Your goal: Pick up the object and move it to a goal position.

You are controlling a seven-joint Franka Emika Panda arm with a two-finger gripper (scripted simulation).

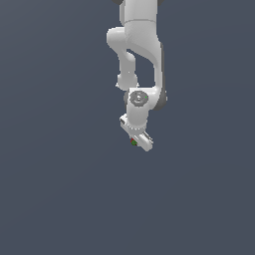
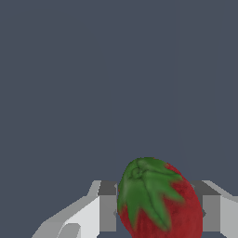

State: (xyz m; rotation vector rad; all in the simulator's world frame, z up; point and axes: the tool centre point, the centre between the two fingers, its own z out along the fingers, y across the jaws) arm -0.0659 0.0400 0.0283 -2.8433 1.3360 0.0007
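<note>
One small strawberry sits between the gripper fingers, low and right of centre in the wrist view, its green leaves facing the camera; the jaws stand narrow, closed on the fruit from both sides. In the exterior view it is only a red-green speck under the gripper near frame centre. Its rounded, tapering skin could let it squirt out if the arm swings fast, and no goal marker is visible to aim for.

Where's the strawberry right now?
In the wrist view the strawberry sits between the gripper fingers; in the exterior view it's a red speck under the gripper, near centre.
</note>
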